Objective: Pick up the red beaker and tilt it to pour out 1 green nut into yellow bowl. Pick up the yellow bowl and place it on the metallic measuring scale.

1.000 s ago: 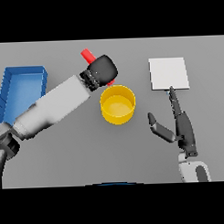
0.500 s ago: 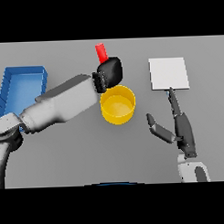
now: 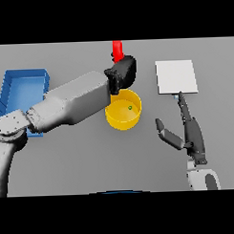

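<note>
My left hand point(image 3: 123, 73) is shut on the red beaker point(image 3: 117, 50), whose top sticks up behind the hand, above the far rim of the yellow bowl point(image 3: 123, 118). A small green nut point(image 3: 130, 107) lies inside the bowl. The metallic measuring scale point(image 3: 176, 76) is a flat pale square at the back right. My right hand point(image 3: 190, 130) hovers open to the right of the bowl, fingers straight and pointing at the scale's near edge, thumb spread toward the bowl.
A blue tray point(image 3: 23, 88) stands at the left, partly covered by my left forearm point(image 3: 70, 104), which stretches across the table from the lower left.
My left hand has carried the red beaker rightward, from left of the bowl to above its far rim. A green nut now lies in the bowl. The right hand has not moved.
</note>
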